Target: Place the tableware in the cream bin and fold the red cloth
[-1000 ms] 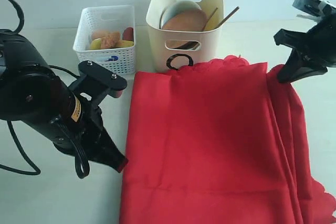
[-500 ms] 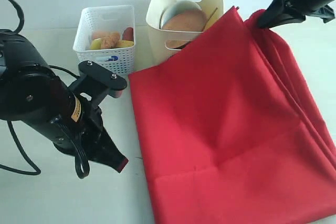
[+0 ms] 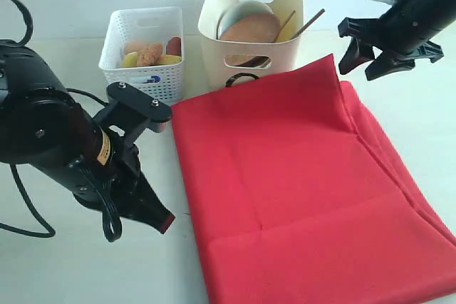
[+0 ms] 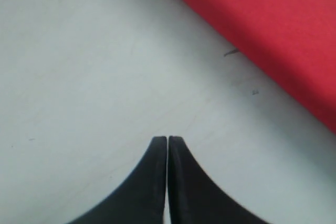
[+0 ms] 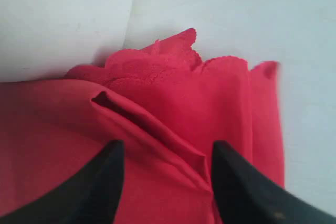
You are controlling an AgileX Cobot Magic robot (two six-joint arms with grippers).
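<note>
White bench [image 3: 57, 275] with the folded red cloth [image 3: 299, 190], its far edge against the cream bin [image 3: 214, 55] holding the tableware [image 3: 249, 28]. Right gripper [image 3: 361, 67] hangs wide and empty by the far corner, probably to let the fold settle; left gripper [image 3: 160, 220], closed, stands clear.

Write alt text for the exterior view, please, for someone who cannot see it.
A folded red cloth lies on a table, its far edge reaching the cream bin holding the tableware. The right gripper hangs open by the cloth's far corner; the left gripper, shut, is beside its left edge. A white basket stands beside the bin.
</note>
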